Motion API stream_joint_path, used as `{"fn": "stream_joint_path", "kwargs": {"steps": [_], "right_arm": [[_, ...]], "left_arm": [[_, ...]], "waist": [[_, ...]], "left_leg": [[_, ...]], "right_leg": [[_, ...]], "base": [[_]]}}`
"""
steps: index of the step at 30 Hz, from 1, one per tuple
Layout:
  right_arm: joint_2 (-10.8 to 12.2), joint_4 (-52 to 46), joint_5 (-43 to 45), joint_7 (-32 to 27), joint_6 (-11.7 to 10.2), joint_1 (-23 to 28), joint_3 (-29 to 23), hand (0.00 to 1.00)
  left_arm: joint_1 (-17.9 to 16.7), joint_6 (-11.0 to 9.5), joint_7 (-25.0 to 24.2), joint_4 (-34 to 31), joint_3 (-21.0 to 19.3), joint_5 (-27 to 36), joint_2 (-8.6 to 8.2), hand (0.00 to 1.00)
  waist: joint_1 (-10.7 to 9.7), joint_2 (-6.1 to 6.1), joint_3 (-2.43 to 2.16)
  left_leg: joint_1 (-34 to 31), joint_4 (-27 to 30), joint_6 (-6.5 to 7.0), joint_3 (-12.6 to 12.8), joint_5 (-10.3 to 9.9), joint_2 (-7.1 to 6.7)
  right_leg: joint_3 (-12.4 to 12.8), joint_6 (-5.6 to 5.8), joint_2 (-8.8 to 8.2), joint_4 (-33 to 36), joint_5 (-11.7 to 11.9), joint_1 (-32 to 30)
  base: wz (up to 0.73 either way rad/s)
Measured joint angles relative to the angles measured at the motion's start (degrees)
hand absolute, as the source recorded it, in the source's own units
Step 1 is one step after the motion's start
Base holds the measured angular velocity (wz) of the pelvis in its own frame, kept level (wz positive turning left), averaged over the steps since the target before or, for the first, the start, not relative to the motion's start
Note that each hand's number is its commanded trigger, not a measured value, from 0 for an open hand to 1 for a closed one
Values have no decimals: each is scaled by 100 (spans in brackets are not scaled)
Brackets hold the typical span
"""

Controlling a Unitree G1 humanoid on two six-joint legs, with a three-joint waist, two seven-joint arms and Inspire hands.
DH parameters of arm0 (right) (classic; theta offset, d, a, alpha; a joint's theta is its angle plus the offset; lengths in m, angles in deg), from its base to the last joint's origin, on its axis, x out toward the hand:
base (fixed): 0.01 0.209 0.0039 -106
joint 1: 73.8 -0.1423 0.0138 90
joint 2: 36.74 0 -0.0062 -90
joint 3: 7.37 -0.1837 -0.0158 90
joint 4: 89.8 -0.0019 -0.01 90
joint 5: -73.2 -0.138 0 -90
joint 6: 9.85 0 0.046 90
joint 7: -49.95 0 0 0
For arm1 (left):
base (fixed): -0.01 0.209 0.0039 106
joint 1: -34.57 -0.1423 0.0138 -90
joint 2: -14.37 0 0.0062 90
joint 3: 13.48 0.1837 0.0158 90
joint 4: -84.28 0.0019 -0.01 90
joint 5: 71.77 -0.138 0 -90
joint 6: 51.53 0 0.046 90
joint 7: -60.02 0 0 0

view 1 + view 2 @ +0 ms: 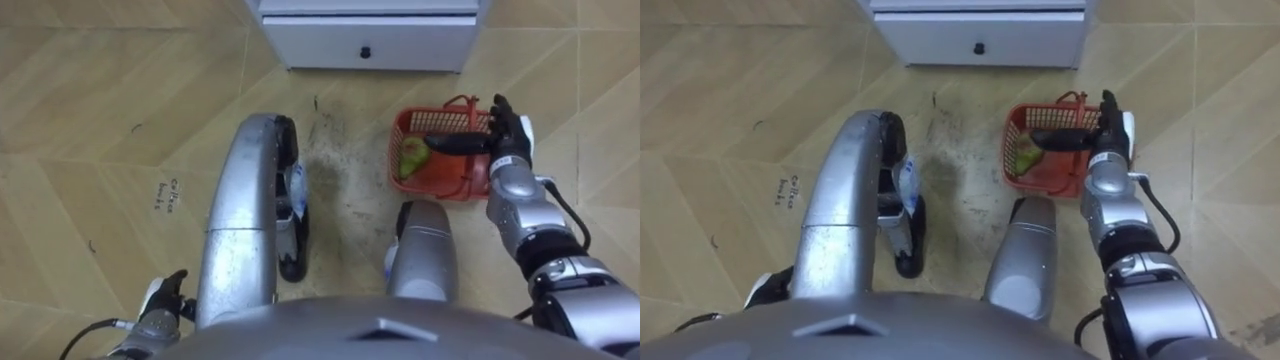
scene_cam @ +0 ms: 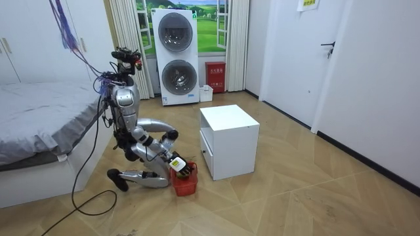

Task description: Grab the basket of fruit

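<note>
The red fruit basket (image 1: pixel 432 111) stands on the wood floor just in front of a white cabinet. A green fruit (image 1: pixel 413 156) lies in its left half, and its red handle runs from the far rim to the near rim, right of the middle. My right hand (image 1: pixel 510 140) is at the basket's right rim with its fingers straight and pointing away from me. Its thumb (image 1: pixel 455 143) stretches left over the basket's inside. My left hand (image 1: pixel 160 300) hangs low at my left side, relaxed and holding nothing. In the room view I kneel on the floor with the basket (image 2: pixel 185 182) before my knees.
The white cabinet (image 1: pixel 365 40), with a drawer knob (image 1: pixel 365 52), stands close behind the basket. A bed (image 2: pixel 39 118) is behind me, and stacked washing machines (image 2: pixel 177 56) stand by the far wall. Bare floor lies to the basket's right.
</note>
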Motion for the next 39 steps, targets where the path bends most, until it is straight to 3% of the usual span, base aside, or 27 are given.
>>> {"fn": "stream_joint_path", "kwargs": {"steps": [13,15,23,30,39], "right_arm": [[-53,410,-196,143,5,-104,348,0],[-52,443,-212,169,9,-102,443,100],[-72,450,-848,229,55,-140,447,100],[-198,451,-896,304,104,-138,498,100],[-207,620,-1053,414,106,-132,503,100]], "left_arm": [[119,39,-110,-144,321,30,1,0],[135,40,-118,-163,377,116,0,0],[124,59,-129,-212,528,282,1,0],[124,59,-129,-277,528,334,1,0],[112,108,-280,-372,522,334,7,0]], "waist": [[17,-27,17],[9,-23,16],[26,-6,14],[239,35,32],[304,19,43]], "left_leg": [[-94,3,-14,-4,7,9],[-100,5,-14,-6,7,9],[-126,22,-14,-21,7,4],[-162,67,-8,-22,4,87],[-180,74,-7,-25,4,84]], "right_leg": [[-8,26,39,-12,-12,-89],[-8,27,44,-9,-13,-92],[-24,27,54,-12,-13,-99],[-57,27,67,-12,-13,-114],[-79,27,64,-10,-13,-111]], "base": [[1],[0],[0],[-1],[0]]}}
